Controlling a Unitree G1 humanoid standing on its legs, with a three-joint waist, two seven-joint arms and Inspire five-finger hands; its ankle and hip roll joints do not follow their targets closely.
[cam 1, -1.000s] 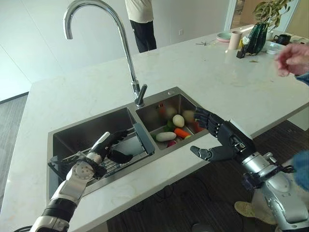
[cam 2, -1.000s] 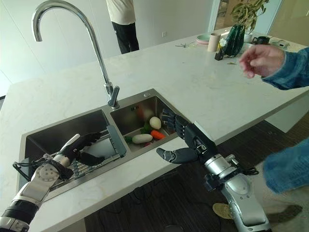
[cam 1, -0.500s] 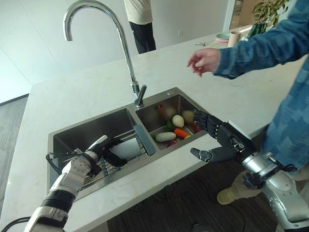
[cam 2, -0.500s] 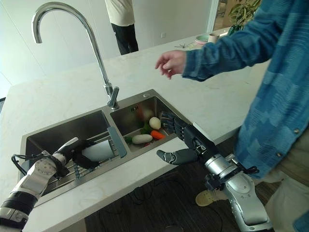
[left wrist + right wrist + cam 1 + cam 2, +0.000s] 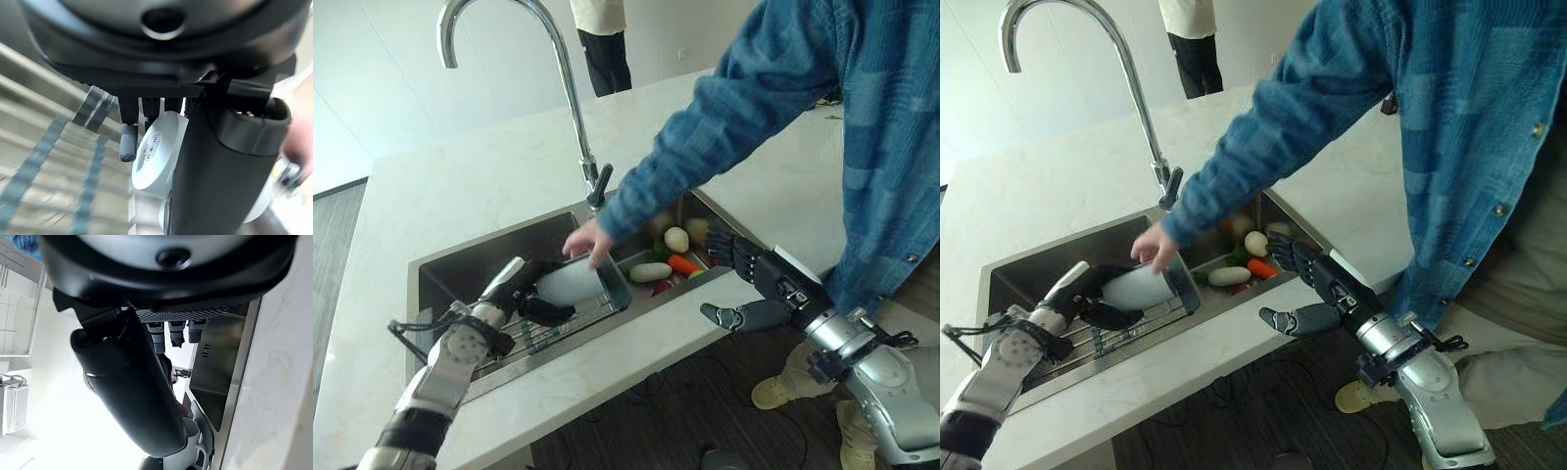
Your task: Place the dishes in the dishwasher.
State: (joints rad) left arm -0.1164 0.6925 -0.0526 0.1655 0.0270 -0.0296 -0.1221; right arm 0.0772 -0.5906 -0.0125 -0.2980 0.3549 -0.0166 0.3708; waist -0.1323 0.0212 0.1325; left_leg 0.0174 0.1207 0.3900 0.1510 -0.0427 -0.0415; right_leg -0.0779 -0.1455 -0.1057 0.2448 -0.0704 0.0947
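A white mug (image 5: 570,282) lies on its side over the wire rack (image 5: 543,333) in the sink's left basin. My left hand (image 5: 521,297) is shut on it, thumb on one side and fingers (image 5: 128,142) on the other, with the mug's white base (image 5: 159,149) showing between them. A person's hand (image 5: 587,238) in a blue sleeve reaches down and touches the mug's upper rim. My right hand (image 5: 769,284) hovers open over the counter's front edge by the right basin, holding nothing.
The right basin (image 5: 697,211) holds vegetables (image 5: 666,264), among them a carrot and pale ones. A tall curved faucet (image 5: 570,88) rises behind the divider. The person stands close on the right, an arm stretched across the sink. Another person (image 5: 605,34) stands beyond the counter.
The person has leaned in and lowered a hand from above the counter onto the mug. My left hand stays on the mug at the rack. The right hand has barely moved.
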